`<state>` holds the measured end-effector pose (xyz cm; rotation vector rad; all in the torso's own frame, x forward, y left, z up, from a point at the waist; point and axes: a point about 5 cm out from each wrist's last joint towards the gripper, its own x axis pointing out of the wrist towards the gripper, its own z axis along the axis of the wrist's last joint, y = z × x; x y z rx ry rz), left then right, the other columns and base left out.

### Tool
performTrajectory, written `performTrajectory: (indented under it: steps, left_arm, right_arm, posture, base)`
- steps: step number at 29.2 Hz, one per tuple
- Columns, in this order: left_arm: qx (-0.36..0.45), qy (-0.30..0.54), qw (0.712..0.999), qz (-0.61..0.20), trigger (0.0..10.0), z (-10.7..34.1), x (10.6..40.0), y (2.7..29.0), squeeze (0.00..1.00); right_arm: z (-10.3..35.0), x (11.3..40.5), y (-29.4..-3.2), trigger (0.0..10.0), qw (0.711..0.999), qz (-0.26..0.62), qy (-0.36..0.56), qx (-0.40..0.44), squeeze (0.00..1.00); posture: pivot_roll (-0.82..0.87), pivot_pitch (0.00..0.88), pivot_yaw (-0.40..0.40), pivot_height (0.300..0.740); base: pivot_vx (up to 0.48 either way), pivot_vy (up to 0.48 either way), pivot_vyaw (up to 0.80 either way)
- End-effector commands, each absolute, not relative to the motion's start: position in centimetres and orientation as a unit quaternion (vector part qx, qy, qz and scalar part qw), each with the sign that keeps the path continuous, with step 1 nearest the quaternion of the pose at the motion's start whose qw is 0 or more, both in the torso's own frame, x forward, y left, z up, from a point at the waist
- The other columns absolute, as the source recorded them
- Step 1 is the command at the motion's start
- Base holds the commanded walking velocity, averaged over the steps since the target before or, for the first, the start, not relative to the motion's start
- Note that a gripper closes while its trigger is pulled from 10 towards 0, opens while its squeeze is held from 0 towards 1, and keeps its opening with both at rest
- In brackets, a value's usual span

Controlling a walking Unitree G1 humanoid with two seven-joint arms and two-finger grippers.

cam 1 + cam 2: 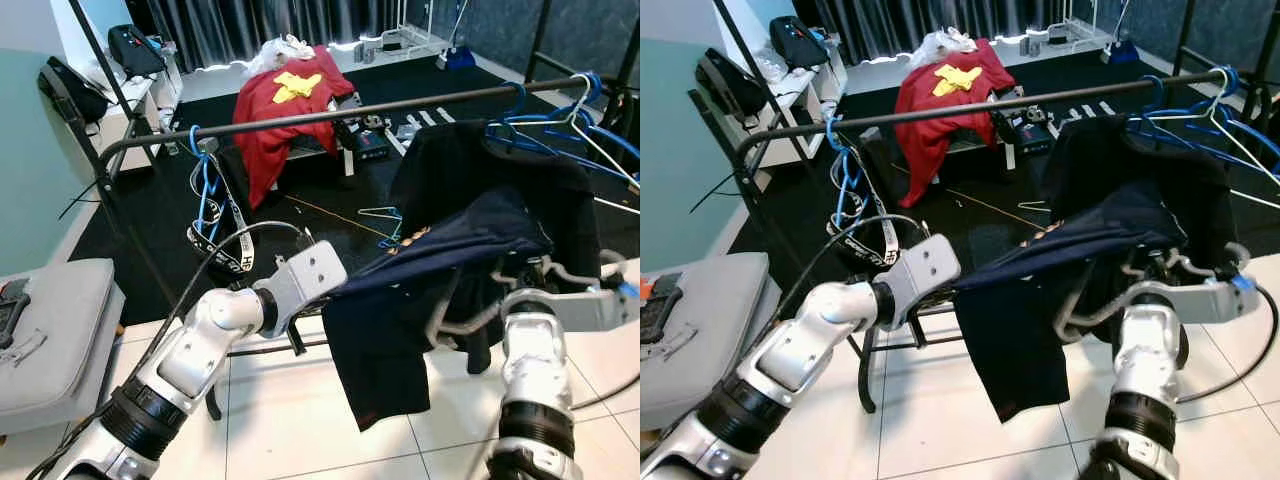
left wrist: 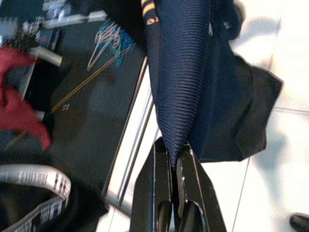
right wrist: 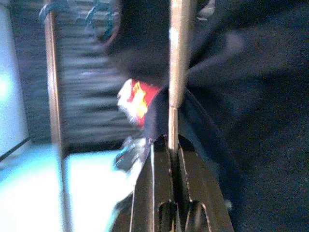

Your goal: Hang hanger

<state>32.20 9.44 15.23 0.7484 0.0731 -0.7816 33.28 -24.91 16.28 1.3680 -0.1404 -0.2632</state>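
My left claw (image 2: 175, 159) is pinching a fold of the navy shirt (image 1: 440, 270), fingers nearly closed on the cloth. My right claw (image 3: 173, 140) is clamping the hanger (image 3: 176, 53) in front of that shirt, just below the rail (image 1: 330, 118).

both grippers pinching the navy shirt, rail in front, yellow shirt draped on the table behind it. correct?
One thing is off: the shirt draped on the table behind the rail is red with a yellow patch, not yellow, as the left eye view shows. The rest holds: the left gripper is shut on the navy shirt; the right gripper pinches a thin strip in front of it.
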Motion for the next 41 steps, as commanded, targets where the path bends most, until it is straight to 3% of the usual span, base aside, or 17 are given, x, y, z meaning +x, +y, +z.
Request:
performTrajectory:
  steps: [1,2,4,5,6,7,15,19,25,27,31,38,39,41]
  left_arm:
    - [0.38,0.046,0.854,-0.354,0.0,14.6,32.3,10.6,0.0]
    - [0.391,0.045,0.851,-0.347,0.0,14.6,32.5,11.0,0.0]
    - [0.398,0.044,0.85,-0.343,0.0,14.6,32.6,11.2,0.0]
    - [0.398,0.044,0.85,-0.343,0.0,14.6,32.6,11.2,0.0]
    - [0.411,0.043,0.845,-0.339,0.0,14.6,32.7,11.5,0.0]
    - [0.414,0.04,0.844,-0.337,0.0,14.6,32.7,11.6,0.0]
    - [0.295,-0.011,0.868,-0.4,0.0,17.3,31.7,9.8,0.0]
    - [0.308,-0.022,0.824,-0.475,0.0,18.0,30.0,8.8,0.0]
    - [0.28,-0.029,0.799,-0.532,0.0,18.3,28.4,7.5,0.0]
    - [0.269,-0.025,0.782,-0.562,0.0,17.7,27.6,6.4,0.0]
    - [0.272,-0.02,0.781,-0.562,0.0,17.2,27.6,6.2,0.0]
    - [0.254,-0.027,0.801,-0.542,0.0,17.7,28.0,6.0,0.0]
    - [0.248,-0.031,0.812,-0.527,0.0,18.1,28.3,6.1,0.0]
    - [0.248,-0.031,0.812,-0.527,0.0,18.1,28.3,6.1,0.0]
  right_arm:
    - [17.6,33.4,-24.3,10.0,0.77,-0.08,-0.078,0.629,0.0]
    - [17.9,33.5,-23.9,10.0,0.793,-0.056,-0.071,0.602,0.0]
    - [17.9,33.6,-23.7,10.0,0.808,-0.045,-0.069,0.584,0.0]
    - [17.9,33.6,-23.7,10.0,0.808,-0.045,-0.069,0.584,0.0]
    - [18.3,33.6,-24.0,10.0,0.771,-0.046,-0.087,0.629,0.0]
    - [18.2,33.7,-24.3,10.0,0.755,-0.048,-0.092,0.647,0.0]
    - [16.9,33.6,-25.1,10.0,0.796,-0.078,-0.062,0.597,0.0]
    - [16.4,33.7,-26.2,10.0,0.78,-0.114,-0.074,0.61,0.0]
    - [16.5,34.0,-26.6,10.0,0.771,-0.142,-0.09,0.614,0.0]
    - [17.1,34.7,-25.4,10.0,0.767,-0.135,-0.094,0.62,0.0]
    - [17.6,35.3,-23.8,10.0,0.779,-0.113,-0.083,0.612,0.0]
    - [17.4,36.3,-20.1,10.0,0.83,-0.057,-0.033,0.553,0.0]
    - [17.1,36.6,-18.9,10.0,0.855,-0.036,-0.013,0.517,0.0]
    - [17.1,36.6,-18.9,10.0,0.855,-0.036,-0.013,0.517,0.0]
  posture:
    - [-0.08,0.026,0.116,0.74]
    - [-0.08,0.028,0.118,0.74]
    - [-0.08,0.029,0.118,0.74]
    - [-0.08,0.029,0.118,0.74]
    - [-0.08,0.03,0.119,0.74]
    - [-0.08,0.033,0.119,0.74]
    - [-0.07,0.045,0.117,0.74]
    - [-0.07,0.049,0.114,0.74]
    - [-0.06,0.049,0.112,0.74]
    - [-0.07,0.048,0.116,0.74]
    - [-0.07,0.049,0.116,0.74]
    - [-0.06,0.051,0.092,0.74]
    - [-0.06,0.054,0.077,0.74]
    - [-0.06,0.054,0.077,0.74]
  base:
    - [0.0,0.0,0.0]
    - [0.0,0.0,0.0]
    - [0.0,0.0,0.0]
    - [0.0,0.0,0.0]
    - [0.0,0.0,0.0]
    - [0.0,0.0,0.0]
    - [0.0,0.0,0.0]
    - [0.0,0.0,0.0]
    - [0.0,0.0,0.0]
    - [0.0,0.0,0.0]
    - [0.0,0.0,0.0]
    - [0.0,0.0,0.0]
    - [0.0,0.0,0.0]
    - [0.0,0.0,0.0]
